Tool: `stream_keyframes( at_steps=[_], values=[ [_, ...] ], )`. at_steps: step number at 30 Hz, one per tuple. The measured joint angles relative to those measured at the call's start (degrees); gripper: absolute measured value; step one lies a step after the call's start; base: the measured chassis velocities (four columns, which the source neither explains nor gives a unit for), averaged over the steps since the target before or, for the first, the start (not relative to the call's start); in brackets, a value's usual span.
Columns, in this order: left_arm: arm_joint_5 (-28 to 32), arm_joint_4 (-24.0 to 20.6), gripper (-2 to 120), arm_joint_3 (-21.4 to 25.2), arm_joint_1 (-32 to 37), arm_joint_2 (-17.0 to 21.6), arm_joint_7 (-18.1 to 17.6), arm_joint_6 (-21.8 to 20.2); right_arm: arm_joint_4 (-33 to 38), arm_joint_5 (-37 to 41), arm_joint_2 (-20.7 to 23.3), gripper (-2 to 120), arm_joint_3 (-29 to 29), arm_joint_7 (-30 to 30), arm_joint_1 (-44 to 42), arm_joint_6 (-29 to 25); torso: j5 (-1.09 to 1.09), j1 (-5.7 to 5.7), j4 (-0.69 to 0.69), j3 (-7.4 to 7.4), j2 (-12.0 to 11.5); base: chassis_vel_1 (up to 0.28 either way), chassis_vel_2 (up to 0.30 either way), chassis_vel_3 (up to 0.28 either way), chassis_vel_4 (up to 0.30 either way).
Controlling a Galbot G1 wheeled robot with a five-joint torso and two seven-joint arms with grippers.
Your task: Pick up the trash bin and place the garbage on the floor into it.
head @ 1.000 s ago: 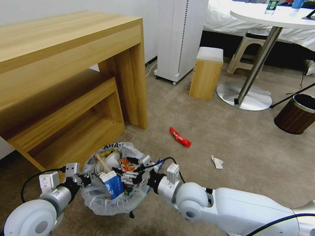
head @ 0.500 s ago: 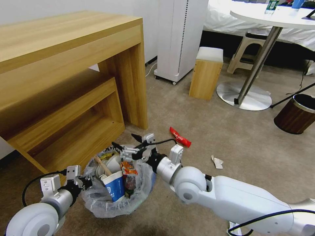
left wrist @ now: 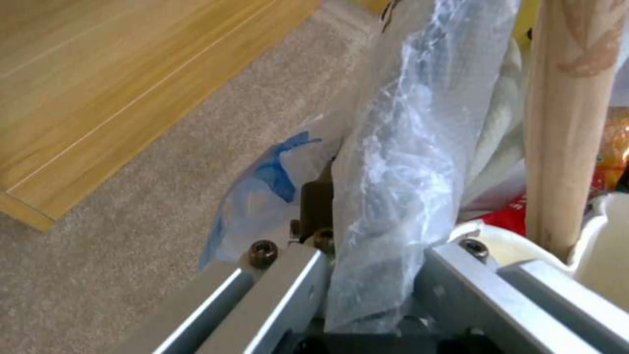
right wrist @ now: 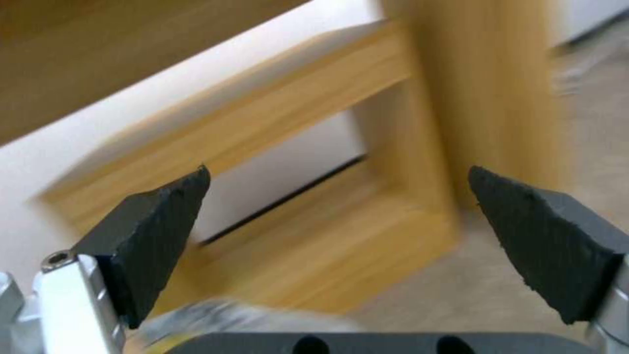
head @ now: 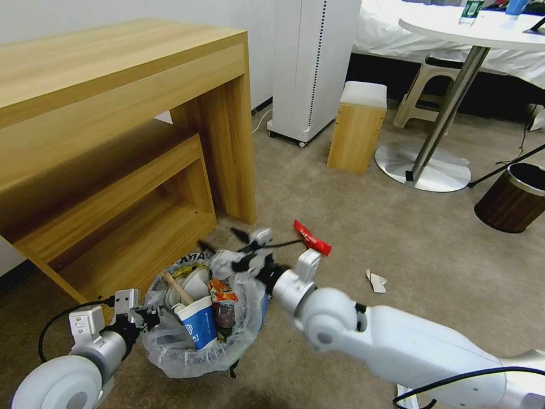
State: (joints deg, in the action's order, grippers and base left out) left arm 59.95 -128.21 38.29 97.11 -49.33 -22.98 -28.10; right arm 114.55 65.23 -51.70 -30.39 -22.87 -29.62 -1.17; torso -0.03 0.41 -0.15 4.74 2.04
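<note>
- Our left gripper point(head: 149, 317) clamps the bin point(head: 170, 355) rim.
- Our right gripper point(head: 222, 243) hovers spread wide above the bin, empty.
- A red wrapper point(head: 311, 238) lies on the floor point(head: 431, 250).

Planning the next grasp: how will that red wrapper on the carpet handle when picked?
The red wrapper lies flat and creased on the floor, so probably floppy and light. It looks glossy, so it may slip. Its low profile may make the open right gripper scrape carpet.

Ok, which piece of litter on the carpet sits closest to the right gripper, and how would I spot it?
Start at the wooden desk and follow its front leg down to the carpet. Just past the open right gripper lies a red wrapper, long and crumpled. The other loose pieces are a pale paper scrap farther right and a white piece by the right arm.
</note>
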Motion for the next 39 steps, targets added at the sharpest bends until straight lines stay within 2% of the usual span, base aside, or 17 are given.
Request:
stream_keyframes(
  at_steps=[5,8,11,13,18,30,35,39],
  values=[
    [-1.0,0.7,0,-0.1,-0.3,-0.9,0.3,0.1,-0.8,2.7,1.5,100,5.5,-4.6,-1.6,4.5,0.00,0.00,0.00,0.00,0.0,0.000,0.000,0.000,0.000],
    [-1.2,0.8,0,-0.1,-0.3,-1.3,0.6,0.2,-1.8,8.2,2.0,100,9.1,-11.1,-2.8,9.7,0.00,0.00,0.00,0.00,0.0,0.000,0.000,0.000,0.000],
    [-1.4,0.8,0,-0.1,-0.2,-1.5,0.7,0.3,-3.8,9.5,1.5,100,10.4,-14.5,-4.1,11.2,0.00,0.00,0.00,0.00,0.0,0.000,0.000,0.000,0.000],
    [-1.5,0.8,0,0.0,0.0,-1.5,0.8,0.3,-6.0,7.1,1.0,100,10.6,-14.4,-5.9,10.7,0.01,0.00,0.01,0.00,0.0,0.000,0.000,0.000,0.000],
    [-2.2,1.1,0,0.5,0.3,-1.8,1.2,0.4,-5.8,5.4,0.9,100,10.9,-13.3,-7.6,10.6,0.00,0.00,0.00,0.00,0.0,0.000,0.000,0.000,0.000],
    [-4.2,5.3,0,0.6,0.3,-4.2,1.9,1.2,-7.4,1.0,1.1,100,11.1,-11.3,-9.1,10.2,-0.01,0.00,0.01,0.00,0.0,0.000,0.000,0.000,0.000],
    [-4.9,5.9,0,0.6,0.5,-4.8,2.2,1.4,-9.6,1.3,-0.1,100,11.0,-12.2,-9.9,11.5,-0.01,0.00,0.01,0.00,0.0,0.000,0.000,0.000,0.000],
    [-4.9,5.9,0,0.6,0.7,-5.0,2.2,1.5,-12.9,2.8,-1.9,100,10.3,-15.9,-9.9,14.5,0.00,0.00,0.01,0.00,0.0,0.000,0.000,0.000,0.000]
  ],
)
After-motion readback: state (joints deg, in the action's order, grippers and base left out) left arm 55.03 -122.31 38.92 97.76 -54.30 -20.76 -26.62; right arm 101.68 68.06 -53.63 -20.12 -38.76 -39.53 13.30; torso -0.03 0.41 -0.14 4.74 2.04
